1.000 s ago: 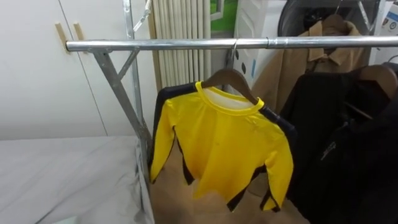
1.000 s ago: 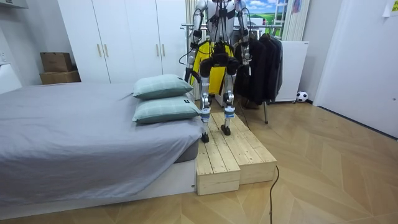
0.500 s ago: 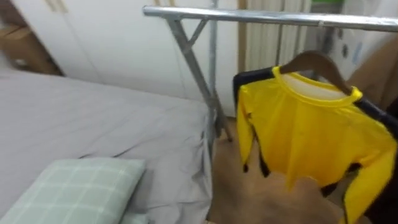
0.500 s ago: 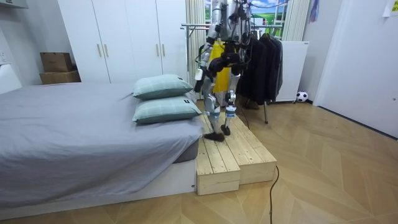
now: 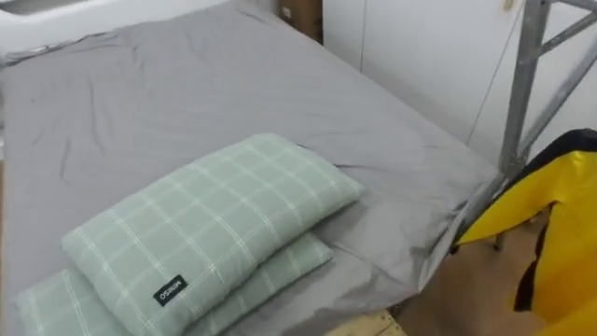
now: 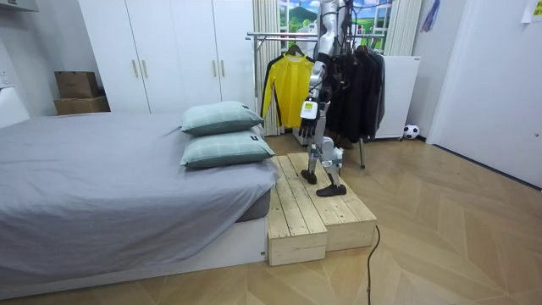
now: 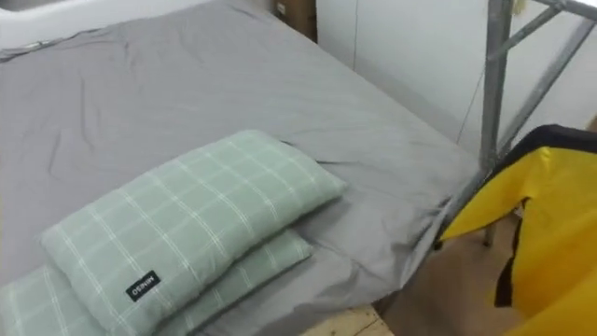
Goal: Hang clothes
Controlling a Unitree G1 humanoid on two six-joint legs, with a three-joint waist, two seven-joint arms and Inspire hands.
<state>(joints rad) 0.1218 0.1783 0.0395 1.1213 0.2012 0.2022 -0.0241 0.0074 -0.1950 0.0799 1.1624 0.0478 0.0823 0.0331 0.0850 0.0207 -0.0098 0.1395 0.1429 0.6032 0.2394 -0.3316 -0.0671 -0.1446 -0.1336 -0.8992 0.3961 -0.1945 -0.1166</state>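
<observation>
Room view: yellow shirt (image 6: pixel 288 85) beside robot hand (image 6: pixel 310 108)

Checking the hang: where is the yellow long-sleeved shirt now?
In the room view the yellow long-sleeved shirt hangs on the metal clothes rail, toward that view's left, beside dark coats.

Yellow shirt (image 5: pixel 569 245), green checked pillows (image 5: pixel 215 215), grey bedsheet (image 5: pixel 140 84), white wardrobe (image 5: pixel 420 47)

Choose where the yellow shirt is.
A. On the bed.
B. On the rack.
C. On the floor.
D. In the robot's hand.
B: the shirt hangs from the rack, beside dark clothes and apart from the bed.
</observation>
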